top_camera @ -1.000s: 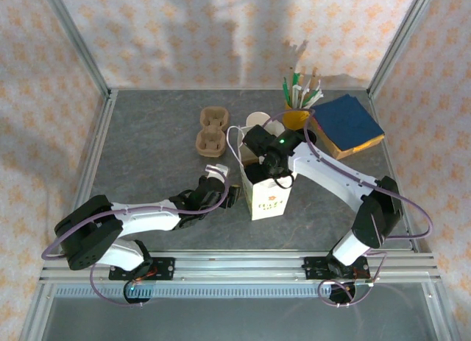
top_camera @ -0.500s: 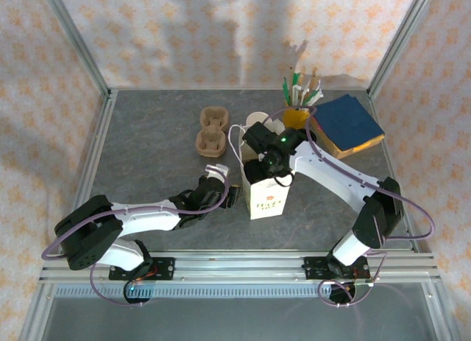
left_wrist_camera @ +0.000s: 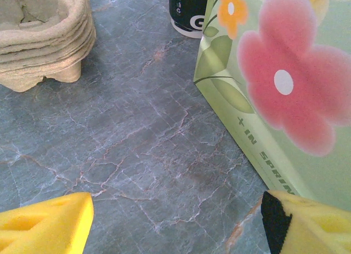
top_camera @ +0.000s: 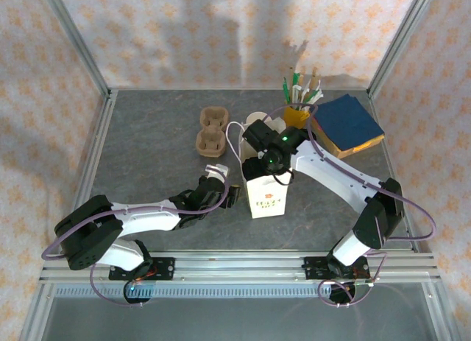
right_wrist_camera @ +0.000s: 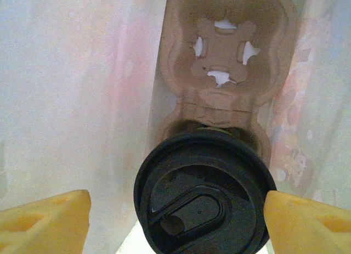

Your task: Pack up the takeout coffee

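The coffee (right_wrist_camera: pixel 205 202) stands inside the paper bag (top_camera: pixel 266 197). Its black lid faces up, and the cup sits in one pocket of a pulp carrier (right_wrist_camera: pixel 227 51) on the bottom of the bag. The other pocket of this carrier holds nothing. The bag stands upright near the middle of the worktop (top_camera: pixel 147 164), a little toward the near edge.

The right gripper (right_wrist_camera: pixel 176 224) hangs in the mouth of the bag, directly above the cup. Its jaws are wide apart, one yellow finger on each side of the lid. The finger at the left of the wrist view is clearly apart from the lid. The other one is just beside the rim, and I cannot tell if it touches. The gripper has hold of nothing.

The left gripper (left_wrist_camera: pixel 175 224) is low over the worktop, at the left wall of the bag. It is also wide open, with only bare stone between its fingers. One finger is just beside the bag's flowered wall.

A stack of pulp carriers (top_camera: pixel 212 131) lies toward the far edge, left of the bag. Behind the bag stand white cups (left_wrist_camera: pixel 189 12) with a dark band. A yellow cup (top_camera: pixel 296 118) of sticks stands near the far edge, and a blue pile (top_camera: pixel 346 124) lies toward the far right corner.
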